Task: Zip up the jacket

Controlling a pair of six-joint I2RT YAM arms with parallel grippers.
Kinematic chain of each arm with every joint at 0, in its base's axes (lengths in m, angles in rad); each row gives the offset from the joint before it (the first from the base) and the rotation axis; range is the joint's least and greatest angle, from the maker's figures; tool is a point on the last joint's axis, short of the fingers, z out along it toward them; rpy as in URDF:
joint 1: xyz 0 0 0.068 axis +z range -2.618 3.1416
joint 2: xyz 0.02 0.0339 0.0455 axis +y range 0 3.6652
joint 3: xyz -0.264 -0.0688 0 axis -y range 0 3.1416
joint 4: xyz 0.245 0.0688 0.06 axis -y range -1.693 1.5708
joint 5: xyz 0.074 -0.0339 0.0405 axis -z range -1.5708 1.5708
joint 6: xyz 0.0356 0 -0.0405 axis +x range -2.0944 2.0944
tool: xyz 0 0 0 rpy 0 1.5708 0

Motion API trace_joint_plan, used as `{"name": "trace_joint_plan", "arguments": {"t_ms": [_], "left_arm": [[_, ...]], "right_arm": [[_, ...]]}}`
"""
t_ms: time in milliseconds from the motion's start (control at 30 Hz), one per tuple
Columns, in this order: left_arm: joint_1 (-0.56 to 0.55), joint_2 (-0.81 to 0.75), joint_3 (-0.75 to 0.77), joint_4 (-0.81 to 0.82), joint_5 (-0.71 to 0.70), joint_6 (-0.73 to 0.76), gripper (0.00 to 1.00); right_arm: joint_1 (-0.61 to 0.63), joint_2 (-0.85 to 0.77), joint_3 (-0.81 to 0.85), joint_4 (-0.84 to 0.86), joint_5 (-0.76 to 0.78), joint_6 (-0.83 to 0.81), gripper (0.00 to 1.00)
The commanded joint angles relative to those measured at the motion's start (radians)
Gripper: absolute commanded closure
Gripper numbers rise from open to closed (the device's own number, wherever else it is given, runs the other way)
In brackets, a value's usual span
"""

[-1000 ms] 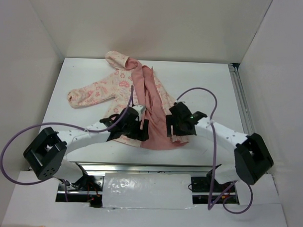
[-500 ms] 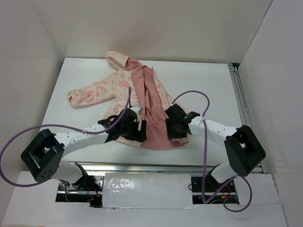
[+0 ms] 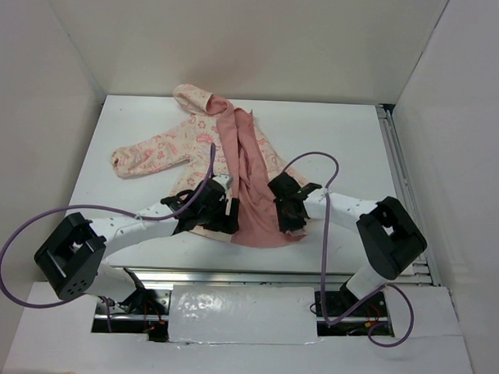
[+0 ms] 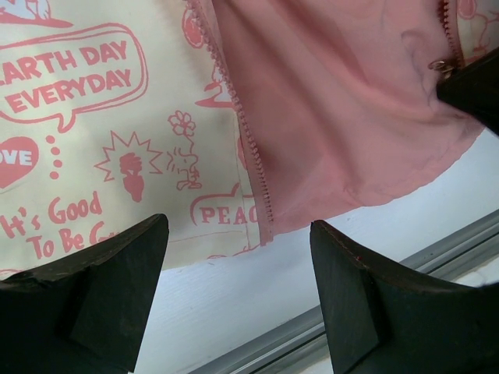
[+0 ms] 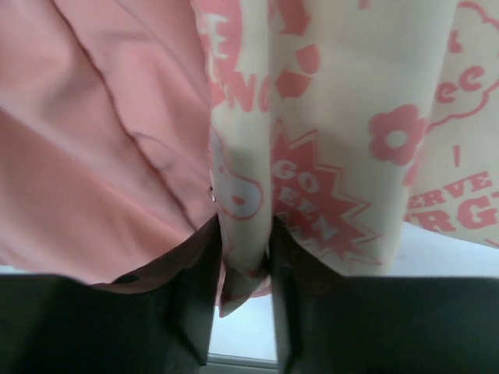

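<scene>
My right gripper point(image 5: 244, 261) has just closed in, its 2 fingers point(image 5: 191, 292) pinching a hem fold of the jacket point(image 5: 335, 140); my left gripper point(image 4: 238, 265) hangs wide open over the zipper point(image 4: 248, 156).

A white table point(image 3: 333, 132) sits boxed in by 3 plain white walls point(image 3: 238, 39) under even light.

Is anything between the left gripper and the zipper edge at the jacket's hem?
Nothing visible. The left gripper hangs open over the zipper teeth at the hem of the jacket, with only bare fabric and table showing between its fingers. The right gripper pinches the opposite hem, off to the side.
</scene>
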Motion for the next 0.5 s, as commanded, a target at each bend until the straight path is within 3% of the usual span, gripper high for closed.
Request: {"name": "trace_joint_plan", "arguments": {"t_ms": [0,67,167,367,467], "left_arm": [[0.005,-0.028,-0.003,0.001,-0.018,-0.011,0.14],[0.006,-0.028,-0.003,0.001,-0.016,-0.010,0.15],[0.006,-0.031,-0.001,-0.011,-0.016,-0.017,0.14],[0.006,-0.046,0.005,-0.104,-0.025,-0.080,0.11],[0.011,-0.063,-0.004,-0.131,-0.035,-0.114,0.08]], "right_arm": [[0.004,0.036,0.011,0.027,0.007,0.033,0.69],[0.001,0.027,0.008,0.030,0.004,0.037,0.81],[-0.010,-0.015,-0.002,0.047,-0.033,0.033,0.91],[-0.058,-0.148,-0.027,0.096,-0.130,0.028,0.95],[-0.113,-0.226,-0.064,0.153,-0.248,0.022,0.95]]}}
